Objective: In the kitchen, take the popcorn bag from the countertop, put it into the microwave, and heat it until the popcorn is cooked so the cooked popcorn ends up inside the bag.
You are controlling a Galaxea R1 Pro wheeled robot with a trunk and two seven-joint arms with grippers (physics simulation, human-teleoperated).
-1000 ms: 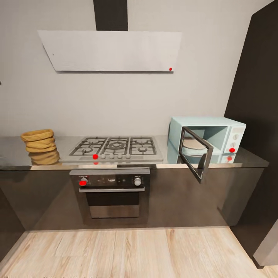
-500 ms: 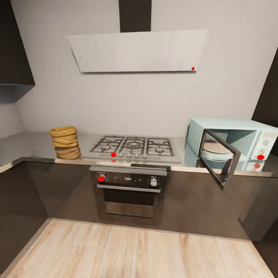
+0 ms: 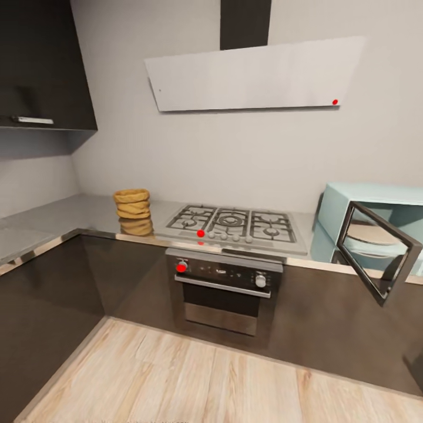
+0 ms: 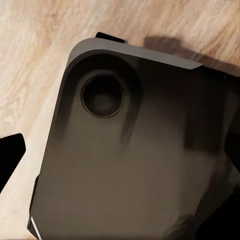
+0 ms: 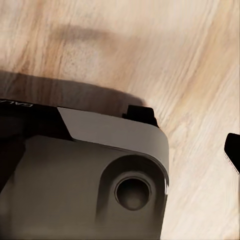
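The tan popcorn bag stands upright on the grey glossy countertop, left of the hob, with its reflection under it. The pale-blue microwave sits at the counter's right end, cut by the frame edge. Its dark glass door is swung open toward me and a pale turntable shows inside. No popcorn can be seen. My left gripper and right gripper hang low over my own dark base and the plank floor. A black fingertip and another sit at the frame edges, nothing between them.
A steel gas hob lies between bag and microwave, above a built-in oven with knobs. A white hood hangs on the wall. The counter turns a corner at the left under a dark wall cabinet. Wood floor lies before the cabinets.
The head view has swung left, so the whole kitchen has slid right in the picture and the left corner has come into view. The bag, hob and microwave have not moved.
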